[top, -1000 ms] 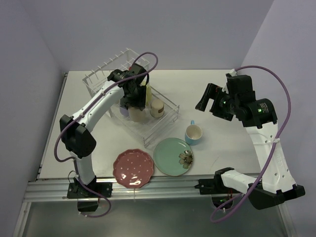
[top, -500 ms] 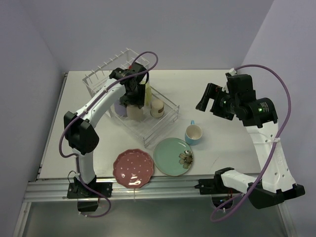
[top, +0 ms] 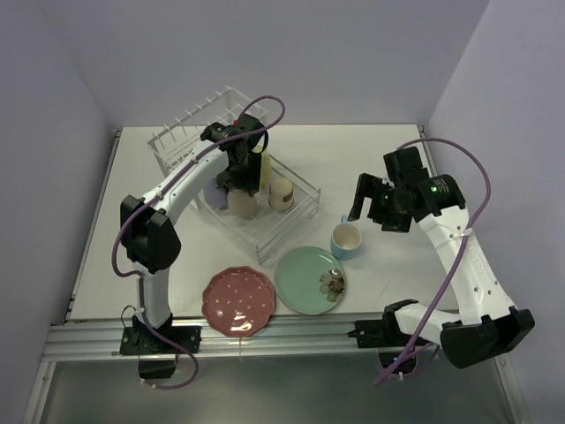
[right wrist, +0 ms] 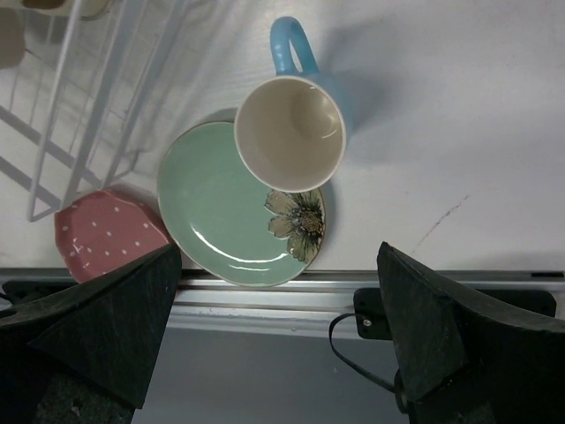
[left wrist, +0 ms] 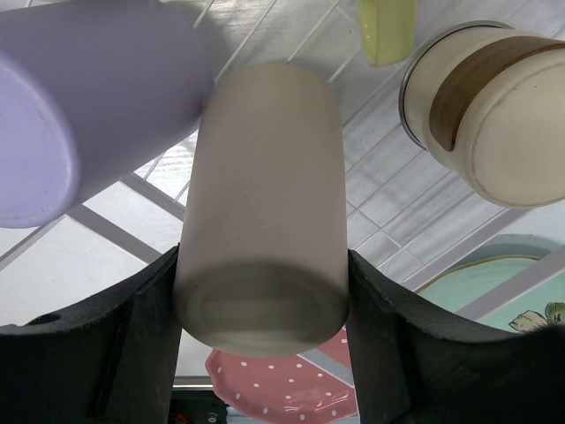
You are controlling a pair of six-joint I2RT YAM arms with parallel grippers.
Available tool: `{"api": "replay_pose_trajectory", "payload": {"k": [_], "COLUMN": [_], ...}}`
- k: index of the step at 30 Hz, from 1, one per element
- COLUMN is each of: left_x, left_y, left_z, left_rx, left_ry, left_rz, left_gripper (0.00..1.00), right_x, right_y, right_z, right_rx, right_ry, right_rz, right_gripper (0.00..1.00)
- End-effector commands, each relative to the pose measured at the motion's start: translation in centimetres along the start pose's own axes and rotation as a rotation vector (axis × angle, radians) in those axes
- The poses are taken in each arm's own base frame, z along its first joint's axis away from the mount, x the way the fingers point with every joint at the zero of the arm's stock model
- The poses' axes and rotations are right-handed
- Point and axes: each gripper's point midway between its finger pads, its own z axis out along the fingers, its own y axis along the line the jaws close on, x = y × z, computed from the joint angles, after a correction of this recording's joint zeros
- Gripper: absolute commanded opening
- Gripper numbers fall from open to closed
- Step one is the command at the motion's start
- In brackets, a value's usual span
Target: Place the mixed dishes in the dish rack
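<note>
Left hand (left wrist: 262, 291) gripping beige cup (left wrist: 265, 194) inside dish rack (top: 296, 216); right hand (right wrist: 278, 252) wide above light-blue cup (right wrist: 291, 132); pink plate (top: 238, 302), mint plate (top: 305, 278) not loaded yet either.

Light fell soft and even from above, and the white table (top: 397, 159) read evenly bright. In the right wrist view the light-blue cup (right wrist: 291, 132) threw a faint shadow rightward, and small highlights glinted on the mint-green plate (right wrist: 212, 212). Up close, the beige cup (left wrist: 265, 203) showed crisp, the dark fingers (left wrist: 132, 353) nearly featureless.
</note>
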Motion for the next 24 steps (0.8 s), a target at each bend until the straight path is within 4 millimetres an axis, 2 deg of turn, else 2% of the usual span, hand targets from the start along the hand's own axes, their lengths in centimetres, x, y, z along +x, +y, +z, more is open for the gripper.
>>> {"api": "replay_pose_trajectory", "payload": {"k": [1,3,5,10,11,17,24], "left_x": [-1.6,-1.6,-1.6,-1.9,-1.9,-2.5,-2.7], "left_y": [-0.6,-0.7,-0.7,-0.6,-0.6,-0.7,-1.4], "left_z": [-1.1,-1.4,-1.6,-1.8,-1.7,-2.8,-5.5], "left_rx": [0.041,0.047,0.047,0.042,0.037,0.039,0.069], "left_ry": [-0.058,-0.064,-0.069,-0.084,-0.083,-0.117,-0.166], "left_rz": [-0.017,-0.016,-0.019,-0.014,-0.01,-0.023,-0.045], "left_gripper": [0.57,0.69,0.77,0.82,0.87,0.91,0.9], "right_x": [-0.2,0.2,0.7,1.1,1.2,1.7,2.3], "right_y": [-0.9,-1.1,-1.3,-1.0,-1.0,-1.6,-3.7], "right_z": [0.5,1.1,1.7,2.4,2.6,3.3,5.2], "right_rx": [0.028,0.036,0.036,0.014,0.013,0.034,0.121], "right_ry": [-0.03,-0.02,-0.006,0.006,0.013,0.025,0.047], "right_rz": [0.007,0.012,0.014,0.021,0.023,0.024,0.069], "right_gripper": [1.0,1.0,1.0,1.0,1.0,1.0,1.0]}}
